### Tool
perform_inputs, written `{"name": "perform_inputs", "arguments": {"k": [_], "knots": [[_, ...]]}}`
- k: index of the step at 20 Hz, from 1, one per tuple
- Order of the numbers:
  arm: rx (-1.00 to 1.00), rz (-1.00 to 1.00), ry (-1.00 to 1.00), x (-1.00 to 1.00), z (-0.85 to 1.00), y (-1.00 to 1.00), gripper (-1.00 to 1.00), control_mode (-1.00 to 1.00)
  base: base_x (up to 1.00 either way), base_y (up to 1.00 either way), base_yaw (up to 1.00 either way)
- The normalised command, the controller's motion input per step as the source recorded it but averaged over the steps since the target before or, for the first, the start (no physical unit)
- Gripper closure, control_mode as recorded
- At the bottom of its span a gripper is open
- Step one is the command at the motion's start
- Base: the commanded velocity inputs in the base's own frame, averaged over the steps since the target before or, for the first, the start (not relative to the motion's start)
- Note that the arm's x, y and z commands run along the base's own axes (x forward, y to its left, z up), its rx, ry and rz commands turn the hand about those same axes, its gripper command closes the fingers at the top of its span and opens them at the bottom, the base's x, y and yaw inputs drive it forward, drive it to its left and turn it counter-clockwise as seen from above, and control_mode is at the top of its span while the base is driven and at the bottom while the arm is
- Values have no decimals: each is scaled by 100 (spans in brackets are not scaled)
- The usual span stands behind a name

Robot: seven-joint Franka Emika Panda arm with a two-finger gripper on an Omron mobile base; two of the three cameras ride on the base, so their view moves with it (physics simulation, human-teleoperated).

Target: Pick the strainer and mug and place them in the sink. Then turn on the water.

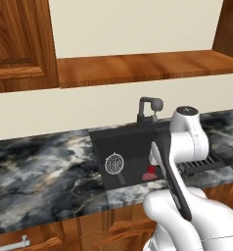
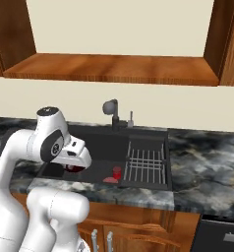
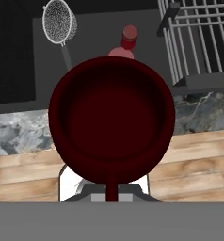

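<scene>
- Hand view: the gripper is closed on the mug, it seems by the handle.
- Strainer lies inside the sink.

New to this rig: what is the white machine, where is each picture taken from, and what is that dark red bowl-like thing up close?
The white machine is a robot arm on a driving base in a rendered kitchen. Two pictures come from cameras on the base, behind the arm to its left and right. The third looks along the gripper, which is shut on the mug, seen from above its open mouth. The strainer already lies in the black sink, beside a small brighter red thing. No water runs from the faucet.
</scene>
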Motion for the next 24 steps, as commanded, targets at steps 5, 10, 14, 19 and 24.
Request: {"name": "perform_inputs", "arguments": {"k": [5, 10, 14, 19, 24], "knots": [[0, 0, 0, 36, -16, 8, 100, -100, 0, 0, 0], [1, 0, 0, 33, -13, 0, 100, -100, 0, 0, 0], [3, 0, 2, 29, -15, 0, 100, -100, 0, 0, 0], [4, 0, 3, 29, -17, 0, 100, -100, 0, 0, 0], [3, 0, 2, 24, -18, 0, 100, -100, 0, 0, 0]]}}
